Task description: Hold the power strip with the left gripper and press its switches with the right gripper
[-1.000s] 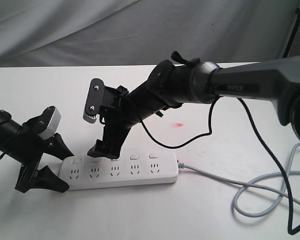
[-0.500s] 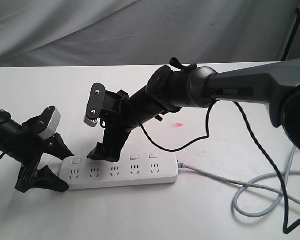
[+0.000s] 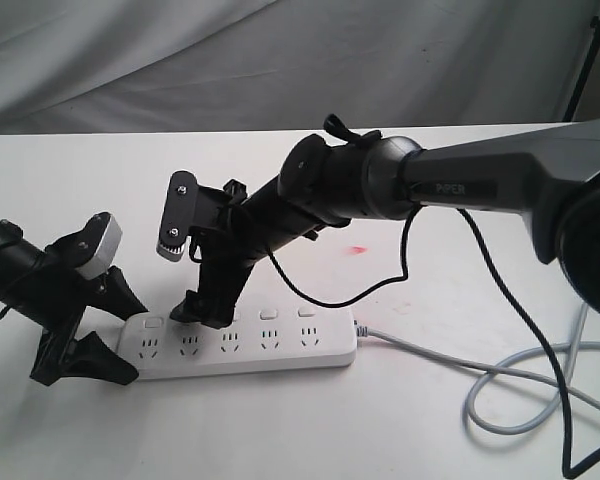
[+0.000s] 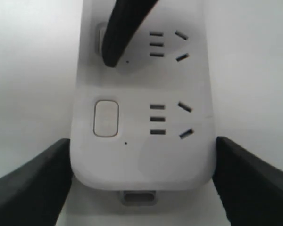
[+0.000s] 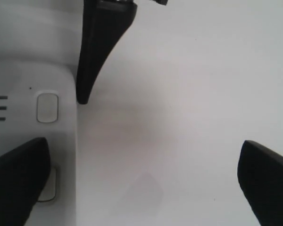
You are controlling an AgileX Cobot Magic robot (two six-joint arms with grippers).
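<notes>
Power strip (image 3: 280, 350), end edges gripped by left tool (image 3: 128, 338), right tool (image 3: 200, 316) spread

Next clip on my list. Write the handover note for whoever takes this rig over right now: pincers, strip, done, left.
Left pincer: closed across the cordless end of the power strip, gripping both long sides.
Right pincer: open wide. One finger has its tip at the second switch from the held end; pressing or not, I cannot tell. The other hangs beyond the strip over the table.
Strip: flat on the table, grey cord leaving the far end.
Done: strip held, right arm at the switches.
Left: which switches are already pressed cannot be seen; check, then work along the row.
</notes>
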